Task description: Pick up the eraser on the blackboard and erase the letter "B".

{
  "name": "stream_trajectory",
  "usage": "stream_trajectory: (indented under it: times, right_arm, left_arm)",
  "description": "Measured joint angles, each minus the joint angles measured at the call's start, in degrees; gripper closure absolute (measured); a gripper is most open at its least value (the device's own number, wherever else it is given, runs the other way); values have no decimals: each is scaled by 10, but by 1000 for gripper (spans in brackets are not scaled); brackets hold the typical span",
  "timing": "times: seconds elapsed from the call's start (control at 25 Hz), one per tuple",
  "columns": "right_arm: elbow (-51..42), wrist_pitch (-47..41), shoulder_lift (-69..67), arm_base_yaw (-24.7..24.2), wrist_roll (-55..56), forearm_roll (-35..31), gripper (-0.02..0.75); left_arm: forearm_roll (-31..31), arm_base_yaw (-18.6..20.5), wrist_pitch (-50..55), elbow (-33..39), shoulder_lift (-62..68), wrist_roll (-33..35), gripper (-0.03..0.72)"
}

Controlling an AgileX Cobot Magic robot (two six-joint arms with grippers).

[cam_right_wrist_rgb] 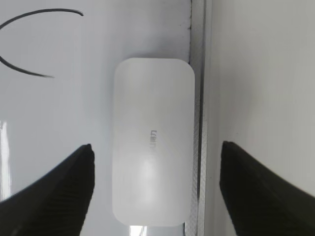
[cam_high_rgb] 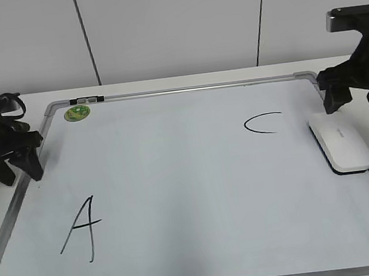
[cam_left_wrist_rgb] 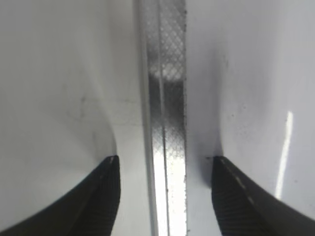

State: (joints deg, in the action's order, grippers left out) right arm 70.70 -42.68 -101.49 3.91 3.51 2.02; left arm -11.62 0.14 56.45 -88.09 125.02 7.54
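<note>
Beside the eraser (cam_high_rgb: 340, 141), a black "C" (cam_high_rgb: 263, 124) marks the blackboard (cam_high_rgb: 198, 196).

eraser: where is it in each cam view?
Exterior: eraser at right, on the board beside its right frame rail, right of the "C".
Left wrist: not in view.
Right wrist: eraser centre, below the open right end effector.
Shared landmark: the "C", upper left there.

Two matte black robot arms. The left black angular tool (cam_high_rgb: 19, 163) ends in chunky, tapered plastic fingers, with looped black cables behind it. The right black tool (cam_high_rgb: 356, 95) carries a grey rectangular housing on top. Up close, its dark fingertips (cam_right_wrist_rgb: 59, 196) look rounded and finely textured.
</note>
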Motion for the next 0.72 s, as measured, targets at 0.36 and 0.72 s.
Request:
stream_trajectory:
  times: [0.36,0.72]
  right_arm:
    - [7,-47,77,0,-13,0,143]
    - [8,-121,207,0,-39,0,144]
  left_arm:
    - [0,-1,22,3,-106,0,218]
    - [0,-1,119,3,-216,0,218]
